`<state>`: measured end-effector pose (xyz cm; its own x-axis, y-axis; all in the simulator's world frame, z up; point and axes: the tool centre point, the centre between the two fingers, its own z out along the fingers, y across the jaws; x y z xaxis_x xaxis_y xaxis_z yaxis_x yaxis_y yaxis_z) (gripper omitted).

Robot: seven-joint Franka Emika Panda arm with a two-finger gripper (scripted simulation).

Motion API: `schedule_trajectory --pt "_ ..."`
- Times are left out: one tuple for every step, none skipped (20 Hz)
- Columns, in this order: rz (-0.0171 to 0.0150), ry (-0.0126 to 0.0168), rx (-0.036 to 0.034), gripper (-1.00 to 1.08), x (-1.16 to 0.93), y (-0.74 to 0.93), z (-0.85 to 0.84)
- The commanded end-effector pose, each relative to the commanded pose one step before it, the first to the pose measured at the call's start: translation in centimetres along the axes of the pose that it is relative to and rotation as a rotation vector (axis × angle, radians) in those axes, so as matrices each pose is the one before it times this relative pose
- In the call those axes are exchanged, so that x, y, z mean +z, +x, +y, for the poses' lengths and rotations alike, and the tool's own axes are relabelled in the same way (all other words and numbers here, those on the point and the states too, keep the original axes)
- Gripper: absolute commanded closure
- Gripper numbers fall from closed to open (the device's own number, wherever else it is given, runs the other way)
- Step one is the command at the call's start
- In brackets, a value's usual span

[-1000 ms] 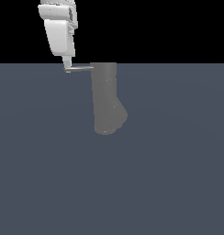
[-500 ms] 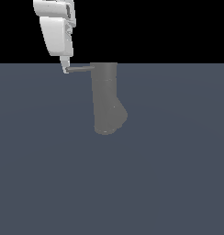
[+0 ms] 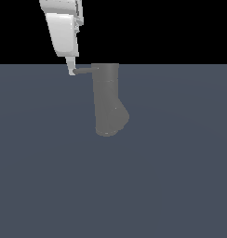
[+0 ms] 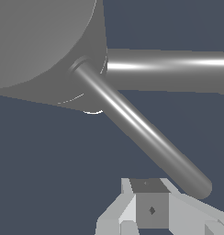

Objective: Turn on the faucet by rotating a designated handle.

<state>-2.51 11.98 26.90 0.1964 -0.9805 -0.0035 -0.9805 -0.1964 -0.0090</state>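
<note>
The faucet (image 3: 107, 100) is a matte grey column with a bulge near its lower rounded end, standing in the middle of the exterior view. The handle (image 3: 83, 71), a thin grey rod, sticks out of the column's top toward the exterior view's left. My white gripper (image 3: 71, 70) comes down from above, its narrow fingertips right at the rod's free end. In the wrist view the handle (image 4: 141, 131) runs diagonally from the faucet (image 4: 40, 41) to just beside my gripper (image 4: 150, 210). The fingers are together with nothing held between them.
A second, thicker grey rod (image 4: 171, 69) leaves the faucet body sideways in the wrist view. A flat blue-grey floor (image 3: 171, 176) spreads around the faucet, with black background above it.
The gripper tip drifted slightly toward the exterior view's left, then back right, staying at the handle's end. The handle looks a little shorter now.
</note>
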Motion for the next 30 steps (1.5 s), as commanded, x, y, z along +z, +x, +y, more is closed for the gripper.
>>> schedule_trajectory --pt "0.00363 -0.00565 0.02457 1.08 -0.027 2.225 1.016" --pt "-0.00005 -0.00046 0.00071 1.08 0.009 0.342 0.288" --pt "-0.00002 -0.00026 0.00041 1.08 -0.001 0.327 0.295" --pt "-0.00002 -0.00026 0.00041 1.08 -0.001 0.329 0.296" --pt "-0.00002 -0.00026 0.00041 1.08 -0.002 0.331 0.297" --pt "-0.00001 -0.00026 0.00041 1.08 -0.002 0.332 0.299" --pt "-0.00001 -0.00026 0.00042 1.08 -0.002 0.334 0.300" --pt "0.00000 -0.00025 0.00042 1.08 -0.003 0.336 0.301" --pt "0.00000 -0.00025 0.00042 1.08 -0.003 0.338 0.303" --pt "0.00001 -0.00025 0.00042 1.08 -0.004 0.340 0.304" --pt "0.00002 -0.00024 0.00042 1.08 -0.005 0.342 0.305" --pt "0.00003 -0.00024 0.00042 1.08 -0.006 0.344 0.306" --pt "0.00005 -0.00023 0.00043 1.08 -0.007 0.348 0.307" --pt "0.00000 0.00000 0.00000 1.08 0.000 0.000 0.000" --pt "0.00056 0.00402 -0.02421 1.08 0.037 -1.629 -0.542" --pt "-0.00002 -0.00023 0.00136 1.08 -0.002 0.653 0.000" --pt "-0.00002 -0.00021 0.00127 1.08 -0.003 0.644 0.000" --pt "-0.00002 -0.00023 0.00136 1.08 -0.002 0.644 0.000" --pt "-0.00002 -0.00023 0.00136 1.08 -0.002 0.639 -0.001" --pt "-0.00002 -0.00021 0.00127 1.08 -0.002 0.629 -0.001" --pt "-0.00002 -0.00021 0.00127 1.08 -0.002 0.623 -0.001" --pt "-0.00002 -0.00021 0.00127 1.08 -0.002 0.617 -0.001" --pt "-0.00002 -0.00021 0.00127 1.08 -0.002 0.611 -0.002" --pt "-0.00002 -0.00021 0.00127 1.08 -0.002 0.605 -0.002" --pt "-0.00002 -0.00020 0.00118 1.08 -0.003 0.594 -0.003" --pt "-0.00002 -0.00021 0.00127 1.08 -0.002 0.593 -0.002" --pt "-0.00002 -0.00020 0.00118 1.08 -0.002 0.582 -0.003" --pt "-0.00002 -0.00020 0.00118 1.08 -0.002 0.575 -0.004" --pt "-0.00002 -0.00020 0.00118 1.08 -0.002 0.569 -0.004" --pt "-0.00002 -0.00020 0.00118 1.08 -0.002 0.562 -0.004"
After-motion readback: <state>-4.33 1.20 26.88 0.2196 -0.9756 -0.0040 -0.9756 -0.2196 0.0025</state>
